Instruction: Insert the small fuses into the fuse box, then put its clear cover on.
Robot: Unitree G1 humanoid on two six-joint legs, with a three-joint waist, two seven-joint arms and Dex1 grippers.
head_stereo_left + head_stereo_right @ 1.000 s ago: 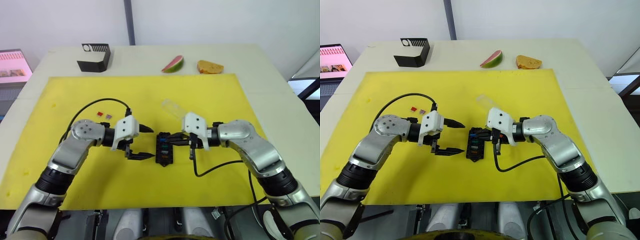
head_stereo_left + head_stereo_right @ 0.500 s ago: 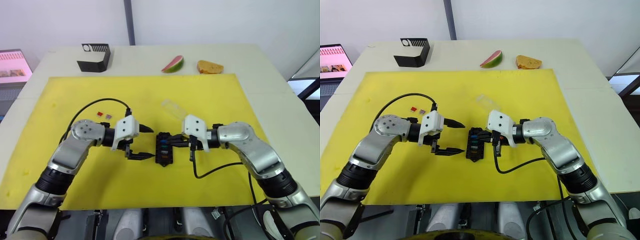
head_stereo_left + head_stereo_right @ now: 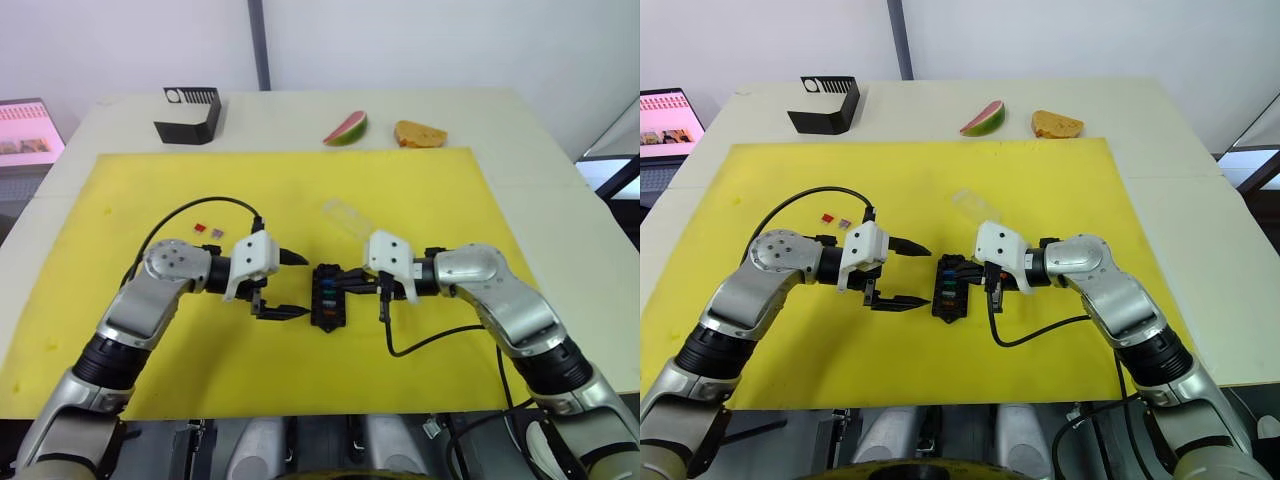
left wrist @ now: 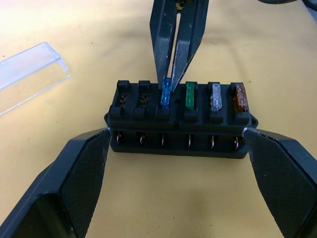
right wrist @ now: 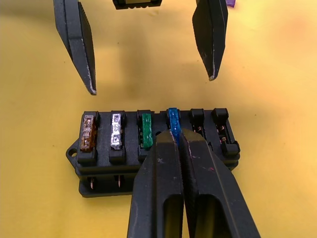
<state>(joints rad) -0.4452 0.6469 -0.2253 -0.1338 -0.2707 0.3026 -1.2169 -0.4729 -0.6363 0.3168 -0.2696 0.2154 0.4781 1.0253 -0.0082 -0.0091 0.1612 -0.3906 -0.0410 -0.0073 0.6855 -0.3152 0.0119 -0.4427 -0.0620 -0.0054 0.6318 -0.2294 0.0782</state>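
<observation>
The black fuse box [image 3: 327, 296] lies mid-mat on the yellow mat. Amber [image 5: 88, 133], grey [image 5: 116, 130] and green [image 5: 145, 131] fuses stand in its slots. My right gripper [image 5: 174, 135] is shut on a teal-blue fuse [image 4: 166, 92], which stands upright in the fourth slot. My left gripper [image 3: 303, 285] is open just left of the box, one finger [image 4: 74, 188] to each side and not touching it. A red fuse [image 3: 200, 228] and a purple fuse [image 3: 217, 231] lie loose on the mat further left. The clear cover [image 3: 347, 216] lies behind the box.
A larger black angular box [image 3: 188, 114] stands on the table at the back left. A watermelon slice [image 3: 346, 128] and a piece of bread [image 3: 420, 133] lie at the back. A lit screen [image 3: 25, 130] stands off the table's left edge. Black cables hang from both wrists.
My right gripper has shifted slightly down over the fuse box with the teal-blue fuse. The left arm has stayed still.
</observation>
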